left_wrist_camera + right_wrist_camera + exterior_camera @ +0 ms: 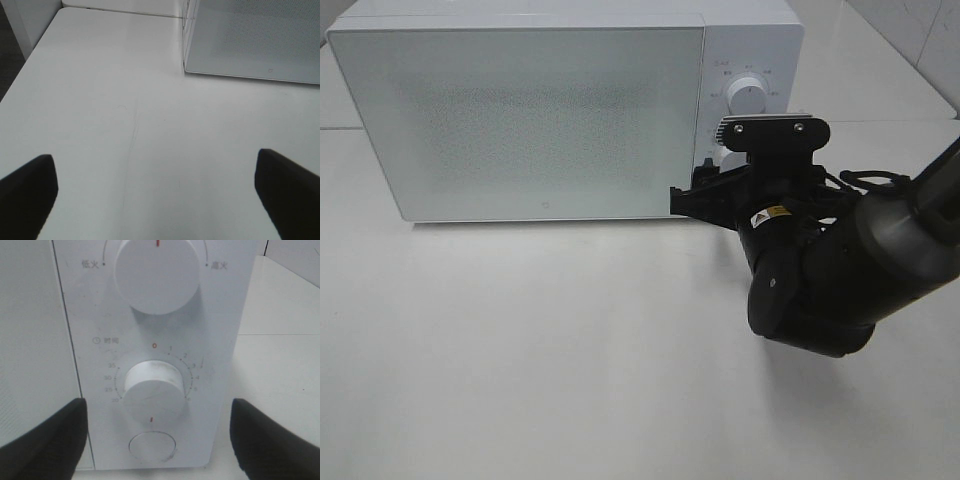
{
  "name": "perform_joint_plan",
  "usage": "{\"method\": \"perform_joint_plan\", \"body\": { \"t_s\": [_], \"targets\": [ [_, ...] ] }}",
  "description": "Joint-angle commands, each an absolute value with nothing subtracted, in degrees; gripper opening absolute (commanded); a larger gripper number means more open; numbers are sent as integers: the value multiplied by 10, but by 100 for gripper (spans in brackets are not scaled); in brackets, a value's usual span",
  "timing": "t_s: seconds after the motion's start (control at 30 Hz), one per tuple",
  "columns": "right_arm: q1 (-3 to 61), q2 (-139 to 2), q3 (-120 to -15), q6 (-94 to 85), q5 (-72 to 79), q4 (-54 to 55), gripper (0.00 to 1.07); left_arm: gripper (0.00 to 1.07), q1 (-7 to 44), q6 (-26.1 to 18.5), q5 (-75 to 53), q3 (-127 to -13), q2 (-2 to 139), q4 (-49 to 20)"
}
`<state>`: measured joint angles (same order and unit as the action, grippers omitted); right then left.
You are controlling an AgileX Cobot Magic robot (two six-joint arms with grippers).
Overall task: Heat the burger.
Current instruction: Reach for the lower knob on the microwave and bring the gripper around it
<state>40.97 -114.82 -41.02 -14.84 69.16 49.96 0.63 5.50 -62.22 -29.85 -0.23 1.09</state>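
Burger unseen (microwave point(530, 110) door shut). Timing step: right gripper point(157, 412), jaws apart, faces timer dial point(154, 390); left gripper point(155, 170) apart too. Next: clamp, twist.

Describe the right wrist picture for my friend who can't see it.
The control panel of a white microwave fills the view: a timer knob in the middle, a bigger knob above it, a round button below. The right gripper stands wide open in front of it, one dark finger at each side.
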Motion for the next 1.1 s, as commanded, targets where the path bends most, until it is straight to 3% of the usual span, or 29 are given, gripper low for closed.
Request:
{"method": "perform_joint_plan", "body": {
  "t_s": [0.03,1.1],
  "targets": [
    [396,-1155,-426,-143,704,490,76,100,6,58,-614,-297,-15,9],
    [363,-1201,-493,-143,697,434,73,100,6,58,-614,-297,-11,9]
  ]
}}
